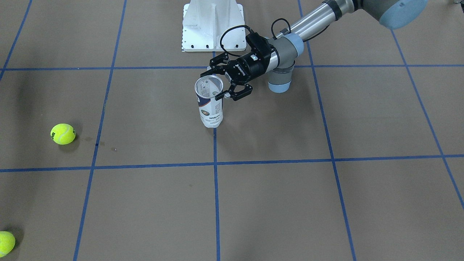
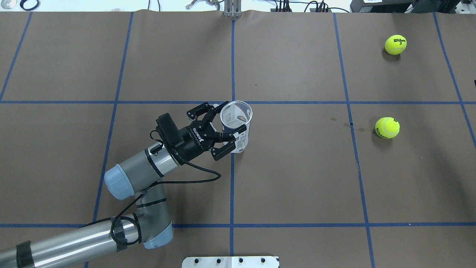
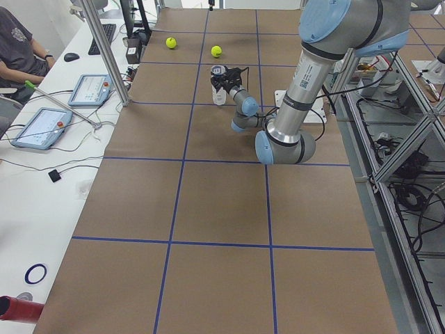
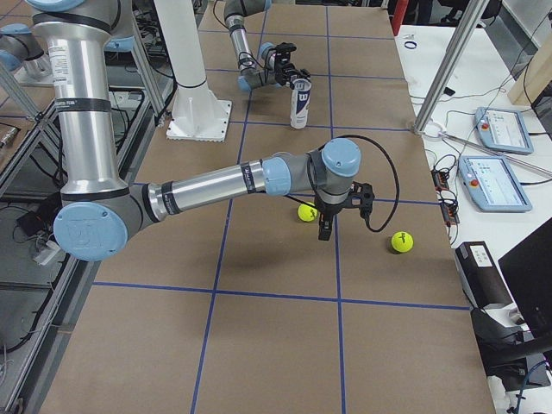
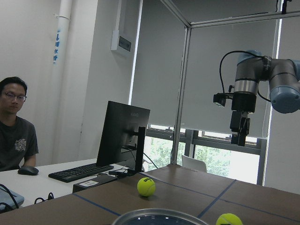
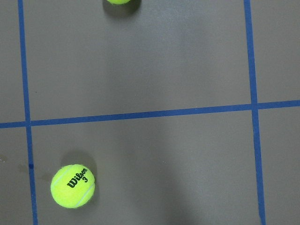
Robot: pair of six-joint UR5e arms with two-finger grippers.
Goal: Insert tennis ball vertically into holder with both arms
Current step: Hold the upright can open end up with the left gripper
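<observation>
Outer ball, front view: outer ball [image 1: 6, 243] lies at the near edge of the table [image 1: 275, 203]. The inner ball [image 1: 63, 133] lies further in. Both are well apart from the holder [image 1: 209, 108].
Holder, front view: upright, mouth up, in front of the white pedestal [image 1: 212, 25]. The left claw [image 1: 214, 83] is spread wide about its upper part.
Overhead: the fingers straddle the rim, but I can't tell if the pads press.
Handling: I judge the holder light, thin-walled, slick and easy to tip, so I'd grip the labelled body gently. The balls look felted and springy, so I'd take them across the middle.
Left side: a person [image 3: 15, 49] sits beside the table.
Right side: the right claw [image 4: 325, 231] points down near the balls. I can't tell its width.
Left wrist: the holder's rim is at the bottom edge, with the balls beyond.
Right wrist: both balls lie below on the table.
In the way: I reckon the left fingers crowd the mouth.
</observation>
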